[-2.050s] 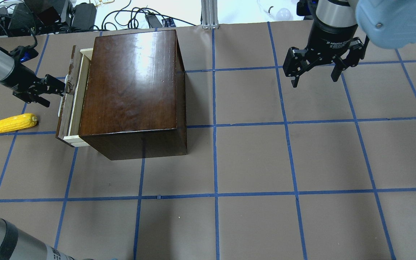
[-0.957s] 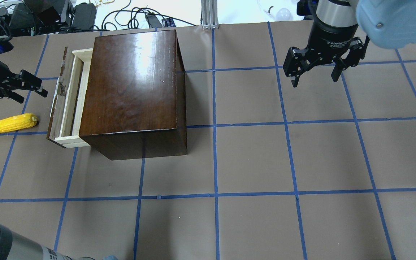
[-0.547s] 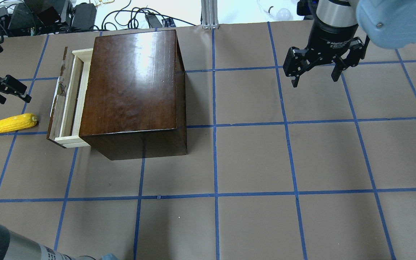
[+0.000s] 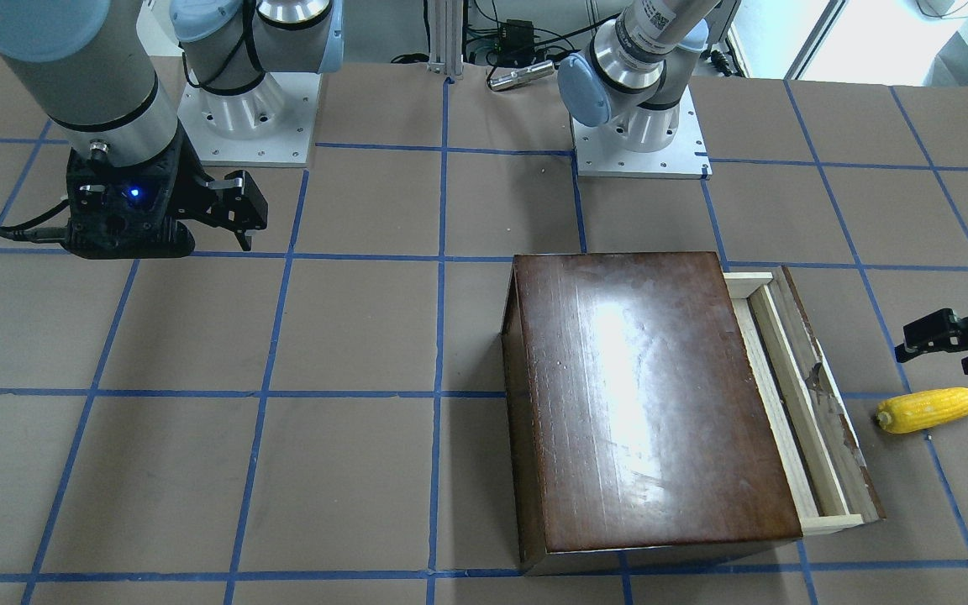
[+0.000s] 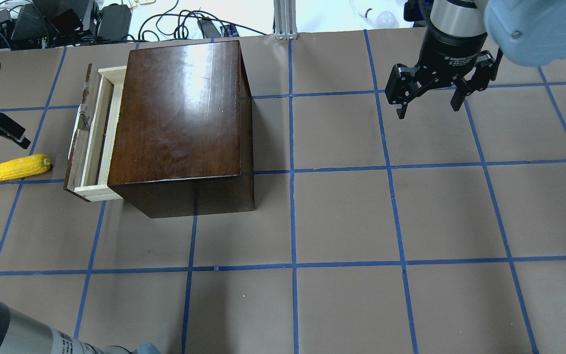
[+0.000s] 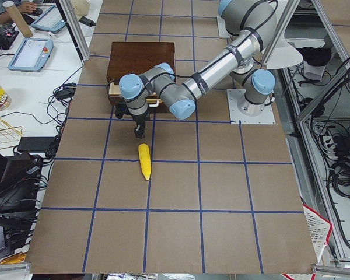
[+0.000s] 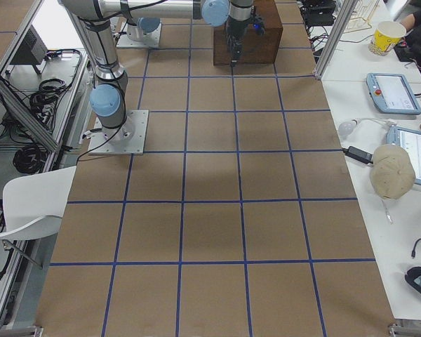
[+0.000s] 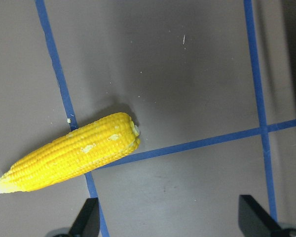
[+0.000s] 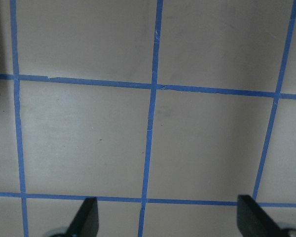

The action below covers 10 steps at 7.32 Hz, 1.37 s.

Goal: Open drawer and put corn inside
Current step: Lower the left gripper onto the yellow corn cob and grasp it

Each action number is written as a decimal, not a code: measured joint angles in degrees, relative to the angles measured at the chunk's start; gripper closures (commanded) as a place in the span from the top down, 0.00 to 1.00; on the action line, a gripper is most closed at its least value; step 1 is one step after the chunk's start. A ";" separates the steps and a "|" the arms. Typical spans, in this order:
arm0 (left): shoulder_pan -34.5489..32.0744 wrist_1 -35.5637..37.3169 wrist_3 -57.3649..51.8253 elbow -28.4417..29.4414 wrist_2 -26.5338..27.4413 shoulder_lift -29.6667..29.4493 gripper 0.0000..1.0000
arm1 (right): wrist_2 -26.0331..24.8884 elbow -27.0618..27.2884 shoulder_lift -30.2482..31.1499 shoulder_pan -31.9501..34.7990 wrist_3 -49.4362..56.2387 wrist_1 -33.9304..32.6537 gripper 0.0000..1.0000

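Note:
The yellow corn (image 5: 15, 167) lies on the table left of the dark-brown box (image 5: 180, 113). It also shows in the front view (image 4: 931, 409) and the left wrist view (image 8: 69, 155). The drawer (image 5: 94, 137) sticks partly out of the box's left side, with its pale wood tray showing. My left gripper (image 5: 8, 140) is open and empty. It hovers just behind the corn, apart from the drawer front. In the left wrist view (image 8: 170, 222) the fingers stand wide apart and the corn lies ahead and to the left. My right gripper (image 5: 428, 112) is open and empty at the far right.
Cables and power bricks (image 5: 67, 19) lie beyond the table's far edge, behind the box. An aluminium post (image 5: 283, 19) stands at the back middle. Brown table surface with a blue tape grid (image 5: 293, 265) lies in front of and right of the box.
My left gripper drew the drawer further out, let go of its front, then moved left and a little nearer, toward the corn. The right arm, box and corn have not moved.

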<state>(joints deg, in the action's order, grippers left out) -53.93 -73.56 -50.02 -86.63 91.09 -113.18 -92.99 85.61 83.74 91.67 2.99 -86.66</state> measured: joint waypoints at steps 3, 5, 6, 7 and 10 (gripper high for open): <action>0.23 2.45 -13.62 -0.29 4.51 -1.24 1.00 | 0.00 0.00 0.01 0.00 0.00 0.00 1.00; 1.88 4.05 -25.93 -0.65 4.77 -2.66 1.00 | 0.00 0.00 0.01 0.00 0.00 0.00 1.00; 2.96 5.36 -33.70 -0.68 4.40 -3.71 1.00 | 0.00 0.00 -0.02 0.00 0.00 0.00 1.00; 3.95 6.08 -41.74 -0.64 3.26 -4.82 1.00 | 0.00 0.00 -0.05 0.00 0.00 0.00 1.00; 4.99 11.04 -63.08 -0.50 1.02 -8.49 1.00 | 0.00 0.00 -0.06 0.00 0.00 0.00 1.00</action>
<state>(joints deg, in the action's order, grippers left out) -48.94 -62.52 -113.09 -87.13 92.11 -121.67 -92.99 85.61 83.67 91.67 2.99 -86.66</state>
